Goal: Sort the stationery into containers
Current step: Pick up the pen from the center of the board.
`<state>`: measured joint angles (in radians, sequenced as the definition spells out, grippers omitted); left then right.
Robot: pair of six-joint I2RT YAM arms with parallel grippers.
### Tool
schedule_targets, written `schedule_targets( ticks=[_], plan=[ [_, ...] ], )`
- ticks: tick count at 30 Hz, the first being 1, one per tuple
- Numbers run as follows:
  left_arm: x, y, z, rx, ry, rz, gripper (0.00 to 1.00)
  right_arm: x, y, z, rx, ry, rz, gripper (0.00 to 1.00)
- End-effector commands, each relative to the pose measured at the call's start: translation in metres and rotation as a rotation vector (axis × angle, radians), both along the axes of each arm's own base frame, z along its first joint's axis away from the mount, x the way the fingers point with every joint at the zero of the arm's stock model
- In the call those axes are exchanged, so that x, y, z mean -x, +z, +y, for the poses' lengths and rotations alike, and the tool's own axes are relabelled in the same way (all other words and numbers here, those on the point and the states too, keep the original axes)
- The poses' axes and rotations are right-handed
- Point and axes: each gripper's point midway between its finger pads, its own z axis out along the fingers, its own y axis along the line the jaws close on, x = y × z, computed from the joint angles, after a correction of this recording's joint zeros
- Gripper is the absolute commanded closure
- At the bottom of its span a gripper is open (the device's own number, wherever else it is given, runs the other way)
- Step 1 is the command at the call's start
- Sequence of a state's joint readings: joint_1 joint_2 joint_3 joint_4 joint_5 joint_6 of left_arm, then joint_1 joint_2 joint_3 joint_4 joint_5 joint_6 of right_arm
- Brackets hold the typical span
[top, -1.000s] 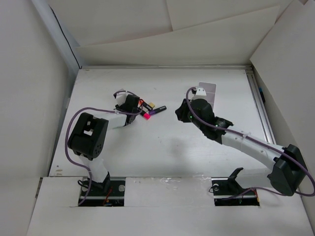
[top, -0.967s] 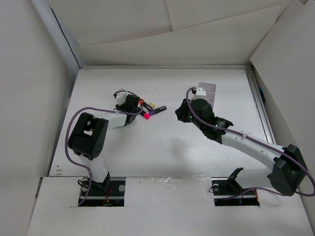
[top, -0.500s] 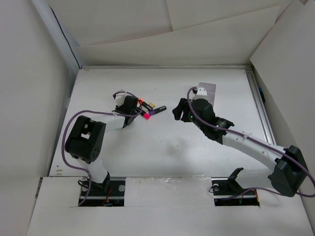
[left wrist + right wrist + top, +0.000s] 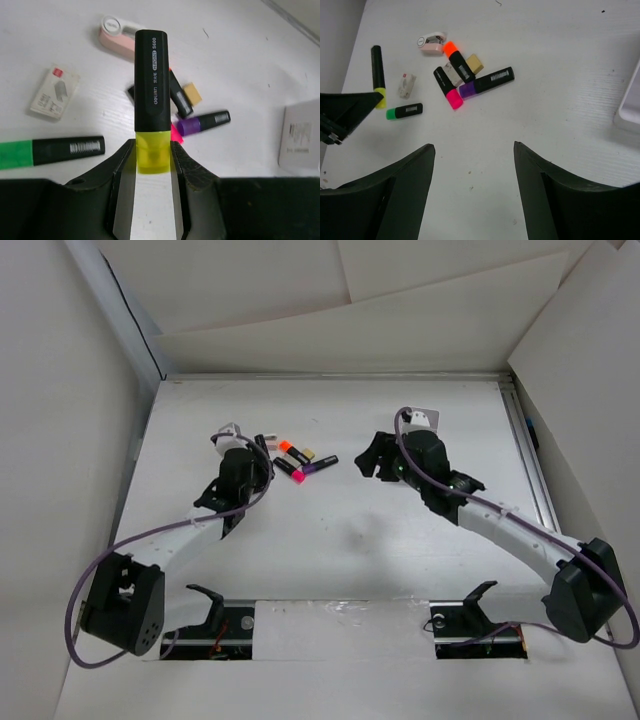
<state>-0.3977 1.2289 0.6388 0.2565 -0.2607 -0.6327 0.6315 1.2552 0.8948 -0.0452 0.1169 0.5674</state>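
Observation:
My left gripper (image 4: pixel 152 149) is shut on the yellow end of a black marker (image 4: pixel 152 85), which it holds above the table, left of the pile (image 4: pixel 262 445). On the table lie a green marker (image 4: pixel 50 150), an orange marker (image 4: pixel 457 62), a pink marker (image 4: pixel 447 90) and a purple marker (image 4: pixel 487 81). Among them are a beige eraser (image 4: pixel 474 64), a white eraser (image 4: pixel 406 85) and a pink stapler. My right gripper (image 4: pixel 472 147) hangs open and empty to the right of the pile (image 4: pixel 372 458). The white container (image 4: pixel 300 135) lies to the right, largely under the right arm.
White cardboard walls close in the table on the left, back and right. A metal rail (image 4: pixel 530 455) runs along the right edge. Bare table (image 4: pixel 330 540) stretches between the two arms in front of the pile.
The left arm has drawn back and lifted the yellow marker off the table. The right gripper has opened wide and shifted slightly back.

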Motion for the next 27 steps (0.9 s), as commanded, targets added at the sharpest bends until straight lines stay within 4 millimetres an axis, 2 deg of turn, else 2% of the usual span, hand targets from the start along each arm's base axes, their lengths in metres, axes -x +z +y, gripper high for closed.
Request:
schedule_targets(
  ticks=[1,3,4,5,7,8,9,10,15,16,18,19,20,21,22,23,26,27],
  plan=[
    [0.017,0.008,-0.028,0.064,-0.193,-0.072,1.00,-0.002,0.043,0.012,-0.116,0.073,-0.061,0.30],
    [0.025,0.022,-0.047,0.105,-0.324,-0.172,1.00,-0.006,0.058,0.016,-0.164,0.095,-0.067,0.28],
    [0.034,0.014,-0.050,0.103,-0.364,-0.156,1.00,-0.005,0.054,0.019,-0.164,0.114,-0.054,0.26],
    [0.035,0.024,-0.056,0.117,-0.404,-0.215,1.00,-0.007,0.064,0.025,-0.179,0.135,-0.065,0.24],
    [0.047,0.027,-0.064,0.108,-0.492,-0.250,1.00,-0.009,0.058,0.038,-0.192,0.182,-0.028,0.24],
    [0.051,0.021,-0.065,0.098,-0.511,-0.240,1.00,-0.011,0.064,0.044,-0.204,0.203,-0.036,0.24],
    [0.052,0.026,-0.066,0.093,-0.527,-0.262,1.00,-0.016,0.056,0.051,-0.212,0.215,-0.012,0.23],
    [0.056,0.024,-0.067,0.087,-0.547,-0.262,1.00,-0.016,0.049,0.055,-0.222,0.226,0.011,0.23],
    [0.068,0.025,-0.078,0.099,-0.644,-0.290,1.00,-0.023,0.045,0.088,-0.249,0.309,0.053,0.22],
    [0.069,0.027,-0.080,0.104,-0.656,-0.309,1.00,-0.026,0.037,0.092,-0.243,0.316,0.071,0.22],
    [0.072,0.027,-0.085,0.116,-0.694,-0.311,1.00,-0.019,0.032,0.105,-0.235,0.339,0.083,0.20],
    [0.074,0.027,-0.087,0.120,-0.706,-0.310,1.00,-0.022,0.031,0.108,-0.234,0.339,0.084,0.20],
    [0.074,0.025,-0.088,0.122,-0.715,-0.308,1.00,-0.018,0.037,0.114,-0.240,0.356,0.074,0.20],
    [0.074,0.024,-0.090,0.133,-0.721,-0.301,1.00,-0.014,0.031,0.120,-0.233,0.368,0.088,0.20],
    [0.075,0.029,-0.093,0.139,-0.739,-0.322,1.00,-0.015,0.036,0.121,-0.238,0.370,0.078,0.20],
    [0.077,0.029,-0.094,0.142,-0.748,-0.321,1.00,-0.019,0.025,0.122,-0.225,0.357,0.096,0.20],
    [0.078,0.031,-0.095,0.153,-0.755,-0.326,1.00,-0.021,0.015,0.130,-0.217,0.372,0.117,0.20],
    [0.079,0.031,-0.096,0.156,-0.767,-0.326,1.00,-0.024,0.018,0.133,-0.223,0.374,0.106,0.22]
  ],
)
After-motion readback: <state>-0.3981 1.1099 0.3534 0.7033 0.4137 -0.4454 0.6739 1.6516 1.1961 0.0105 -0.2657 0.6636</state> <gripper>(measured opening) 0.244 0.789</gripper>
